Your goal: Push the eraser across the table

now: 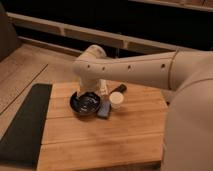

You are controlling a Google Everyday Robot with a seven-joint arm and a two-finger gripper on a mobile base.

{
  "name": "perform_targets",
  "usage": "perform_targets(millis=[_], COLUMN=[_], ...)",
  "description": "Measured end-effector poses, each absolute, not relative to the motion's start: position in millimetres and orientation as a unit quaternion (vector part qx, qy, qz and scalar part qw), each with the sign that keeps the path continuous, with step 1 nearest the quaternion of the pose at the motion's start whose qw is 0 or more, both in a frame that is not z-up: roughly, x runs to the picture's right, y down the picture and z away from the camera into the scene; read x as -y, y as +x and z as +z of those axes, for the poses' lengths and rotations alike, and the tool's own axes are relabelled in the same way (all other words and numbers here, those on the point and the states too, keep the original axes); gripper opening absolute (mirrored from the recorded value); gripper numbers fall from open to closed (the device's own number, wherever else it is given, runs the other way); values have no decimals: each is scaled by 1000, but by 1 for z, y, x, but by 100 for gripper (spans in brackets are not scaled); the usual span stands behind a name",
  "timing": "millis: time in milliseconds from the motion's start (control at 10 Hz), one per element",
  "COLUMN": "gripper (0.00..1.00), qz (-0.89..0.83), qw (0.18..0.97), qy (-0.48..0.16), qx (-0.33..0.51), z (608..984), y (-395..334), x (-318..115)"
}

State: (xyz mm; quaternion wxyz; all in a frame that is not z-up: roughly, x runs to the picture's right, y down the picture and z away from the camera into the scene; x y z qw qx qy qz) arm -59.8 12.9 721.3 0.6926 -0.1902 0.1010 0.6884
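Gripper [94, 99] hanging well above table [135, 137], just behind eraser [103, 110], likely lining up for push; open or closed, cannot tell. Eraser lying on table's far half, between dark bowl [82, 106] and white cup [117, 100].

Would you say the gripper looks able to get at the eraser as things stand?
Probably yes: the gripper hangs well above the bowl, right next to the eraser; only the bowl's rim lies between, and the cup sits beyond.
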Motion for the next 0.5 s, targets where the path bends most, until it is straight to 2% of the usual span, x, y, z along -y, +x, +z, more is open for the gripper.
perform_targets(millis=[200, 300, 500], gripper=[62, 56, 32], qz=[691, 690, 691], qw=[691, 693, 692], qy=[-187, -188, -187], qx=[-95, -94, -96], z=[721, 720, 721], y=[-56, -59, -56], x=[-10, -10, -10])
